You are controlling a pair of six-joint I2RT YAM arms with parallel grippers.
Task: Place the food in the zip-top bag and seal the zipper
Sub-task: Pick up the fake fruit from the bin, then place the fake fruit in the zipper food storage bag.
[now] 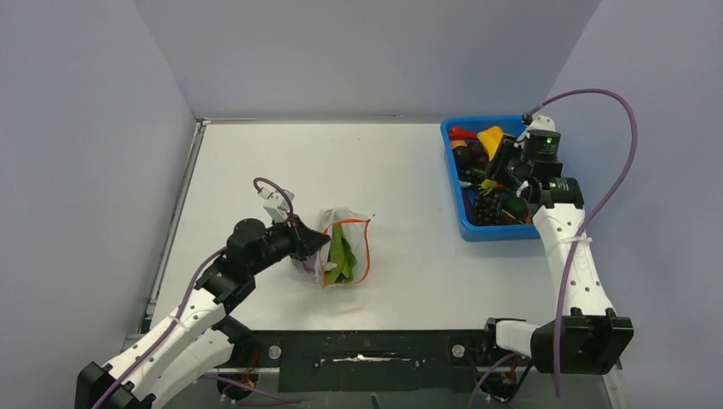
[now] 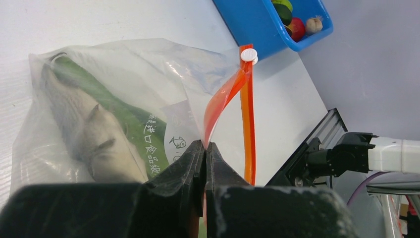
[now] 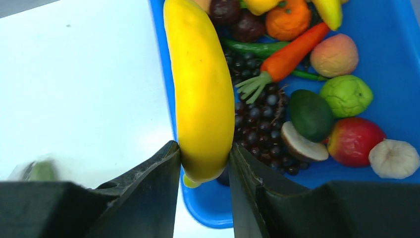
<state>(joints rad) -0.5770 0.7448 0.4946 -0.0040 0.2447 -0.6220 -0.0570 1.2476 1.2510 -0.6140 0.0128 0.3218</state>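
The clear zip-top bag [image 1: 348,247] lies on the white table at centre left, with a leafy green vegetable [image 1: 343,252] inside. In the left wrist view the bag [image 2: 114,89] shows the leafy vegetable through the plastic. My left gripper [image 2: 205,147] is shut on one orange-red zipper lip [image 2: 223,96], lifting it off the other lip [image 2: 247,129]; the mouth is open. My right gripper [image 3: 204,158] is shut on the lower end of a yellow banana [image 3: 203,89], held over the near-left corner of the blue bin [image 3: 396,64].
The blue bin [image 1: 486,232] at the back right holds several toy foods: a carrot [image 3: 289,54], dark grapes [image 3: 257,119], an avocado [image 3: 311,114], a red apple [image 3: 354,141] and garlic [image 3: 393,158]. A black rail [image 1: 367,349] runs along the table's near edge.
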